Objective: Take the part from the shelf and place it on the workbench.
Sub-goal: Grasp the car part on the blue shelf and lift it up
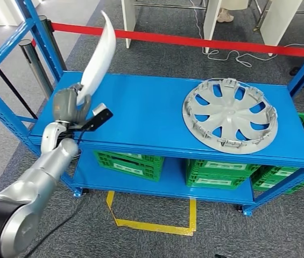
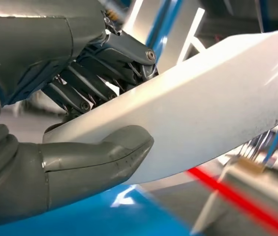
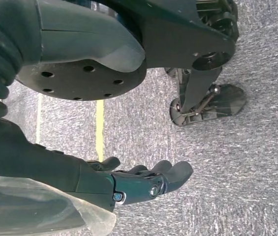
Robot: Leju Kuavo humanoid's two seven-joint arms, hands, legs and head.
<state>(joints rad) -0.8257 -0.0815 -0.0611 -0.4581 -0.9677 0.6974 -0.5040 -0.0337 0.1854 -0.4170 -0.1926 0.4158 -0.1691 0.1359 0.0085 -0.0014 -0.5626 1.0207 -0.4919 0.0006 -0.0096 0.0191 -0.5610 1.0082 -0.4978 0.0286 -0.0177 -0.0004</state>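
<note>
A blue metal shelf point(image 1: 142, 115) stands on grey carpet, with a yellow taped outline point(image 1: 154, 220) on the floor in front of it. Behind the shelf a red barrier strip point(image 1: 207, 41) runs across the room, and white furniture legs and a loose cable lie beyond it. On the right half of the shelf's top level lies a silver wheel cover point(image 1: 230, 115), flat and well apart from the robot's arm. The lower level holds green crates point(image 1: 127, 163), side by side.

The left arm reaches in from the lower left to the shelf's left end. The left hand point(image 1: 69, 105) grips the lower end of a long, curved white part point(image 1: 99, 56), which stands up tilted above the shelf's left rear corner. In the left wrist view the thick thumb point(image 2: 104, 157) presses one face of the white part point(image 2: 204, 113) while the dark fingers point(image 2: 92, 83) close on the other face.

The right hand point(image 3: 130, 179) hangs down over the carpet, its fingers loosely curled and apart, holding nothing.
</note>
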